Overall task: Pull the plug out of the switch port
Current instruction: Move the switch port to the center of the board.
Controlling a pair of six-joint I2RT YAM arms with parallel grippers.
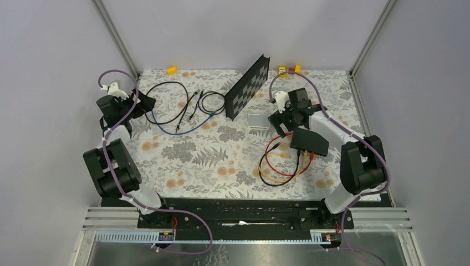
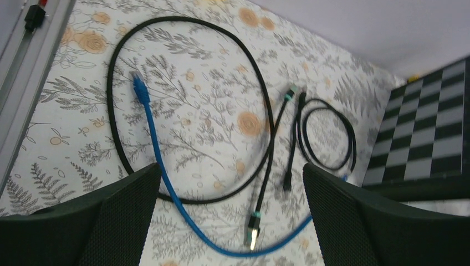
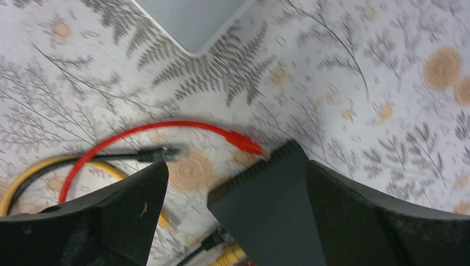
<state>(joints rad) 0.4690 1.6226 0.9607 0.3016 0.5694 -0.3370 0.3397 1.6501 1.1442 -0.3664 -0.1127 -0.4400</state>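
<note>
Right gripper (image 1: 281, 126) over the switch (image 1: 309, 142), jaws spread wide, nothing held.
Switch lies flat at the right of the floral table (image 1: 221, 160), with a red cable (image 3: 166, 125) beside its corner; whether it is seated cannot be told. Left gripper (image 2: 231, 172) is wide open above a blue cable (image 2: 166, 180).

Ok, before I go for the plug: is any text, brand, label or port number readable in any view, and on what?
No text is readable in any view.
switch: the faces that show are plain matte black, with no label or port numbers visible.
checkered board: squares only, no writing.
yellow block: too small to tell whether it has markings.
red cable and blue cable: no print visible on the jackets or plugs.
</note>
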